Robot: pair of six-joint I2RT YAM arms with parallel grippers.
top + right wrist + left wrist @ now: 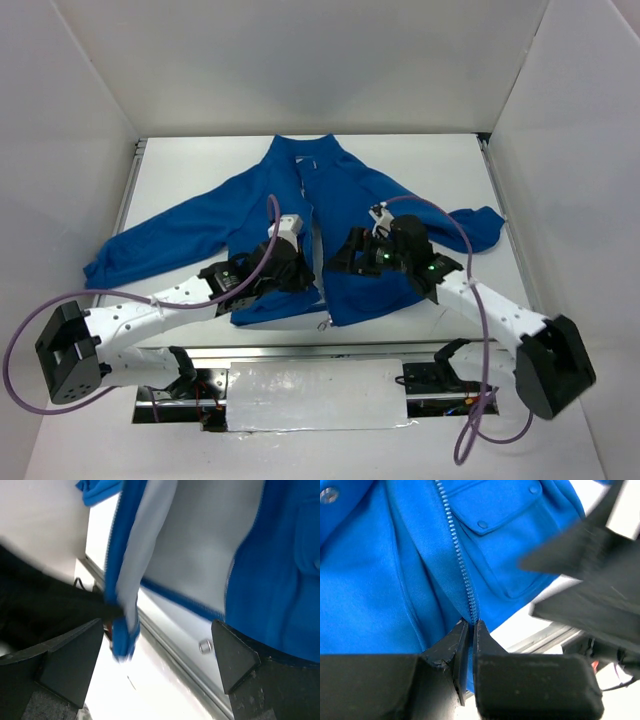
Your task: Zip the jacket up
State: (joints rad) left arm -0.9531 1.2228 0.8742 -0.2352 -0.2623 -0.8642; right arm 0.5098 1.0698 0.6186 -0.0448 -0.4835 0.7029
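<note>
The soft, floppy jacket [350,190] looked apt to bunch, so the left fingers [445,647] pinched its hem beside the zipper [462,565] while the right fingers [75,655] gaped wide.

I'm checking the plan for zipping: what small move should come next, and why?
Probably close the right gripper on the raised panel edge that the left one holds. The left gripper is shut on the jacket at the foot of the zipper teeth, while the right one's jaws stand wide open, holding nothing, and the front gapes.
</note>
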